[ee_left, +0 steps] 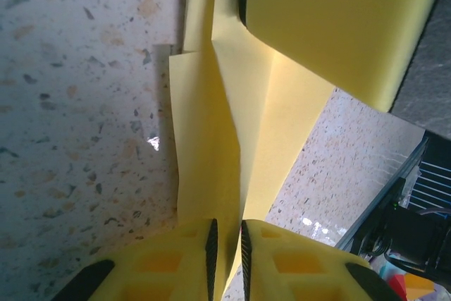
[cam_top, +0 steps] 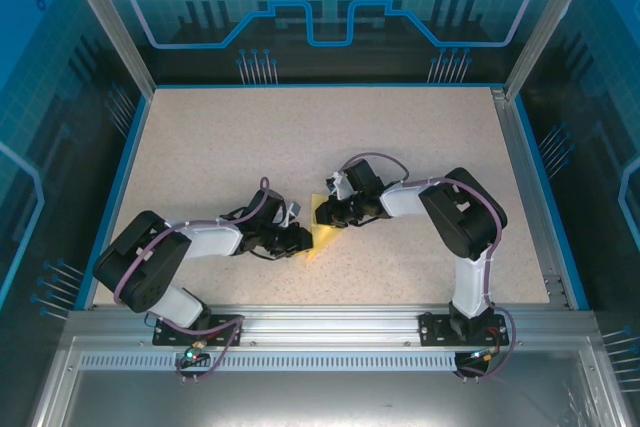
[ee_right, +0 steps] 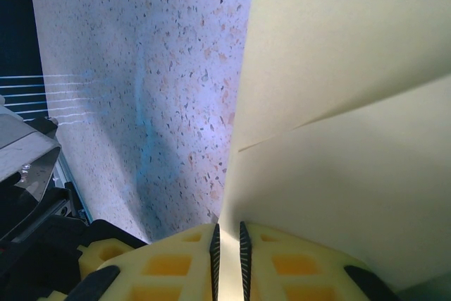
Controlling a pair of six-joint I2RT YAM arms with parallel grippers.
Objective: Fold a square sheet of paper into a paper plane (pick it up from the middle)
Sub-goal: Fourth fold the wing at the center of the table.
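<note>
The square sheet of paper [cam_top: 323, 235] is yellow and folded into overlapping flaps with a centre crease. It is just above the middle of the table between both arms. My left gripper [cam_top: 303, 239] comes in from the left. In the left wrist view its jaws [ee_left: 227, 248] are slightly open around the paper's [ee_left: 236, 139] lower edge. My right gripper [cam_top: 327, 214] reaches from the right, and its yellow finger [ee_left: 331, 19] presses the paper's far end. In the right wrist view its jaws [ee_right: 227, 248] are slightly open at the paper [ee_right: 345, 146], which fans out to the right.
The speckled beige table [cam_top: 230, 147] is bordered by a blue rim [cam_top: 128, 147] and a metal rail [cam_top: 320, 319] at the near edge. Clear enclosure walls stand at the back and sides.
</note>
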